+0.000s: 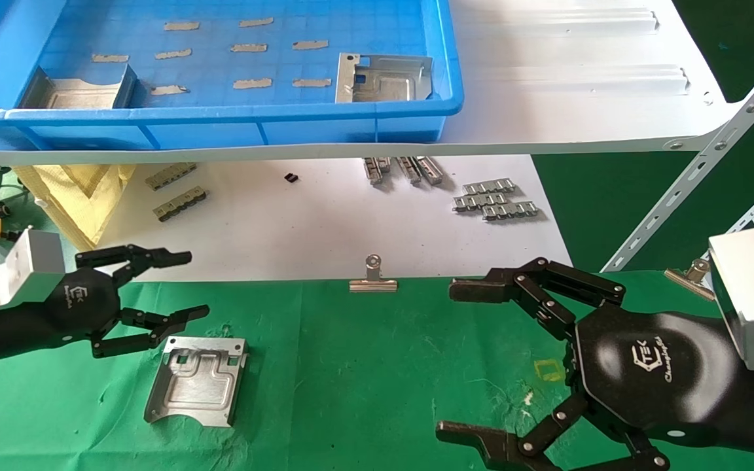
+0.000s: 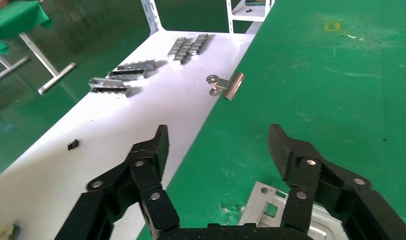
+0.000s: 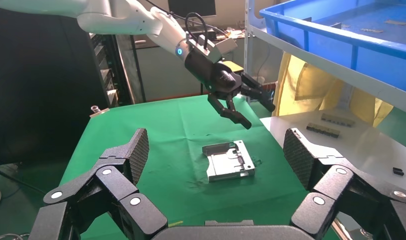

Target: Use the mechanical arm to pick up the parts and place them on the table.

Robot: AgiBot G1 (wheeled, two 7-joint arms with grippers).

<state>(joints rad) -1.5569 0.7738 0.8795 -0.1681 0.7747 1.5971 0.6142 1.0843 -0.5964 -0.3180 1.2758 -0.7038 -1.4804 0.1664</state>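
We have one part (image 1: 197,379) on the green surface (image 1: 364,366), at six o'clock from the left pincer (image 1: 180,288). Two parts (image 1: 382,78) wait in the bin (image 1: 351,124). Both pincers, left and right (image 1: 459,360), gape empty.

The left claw (image 1: 184,284) hangs lower than the right claw (image 1: 455,360), both with fingers spread wide, holding nothing.

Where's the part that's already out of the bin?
Head view: the part lies flat on the green table, on the robot's left, just below the open left pincer.
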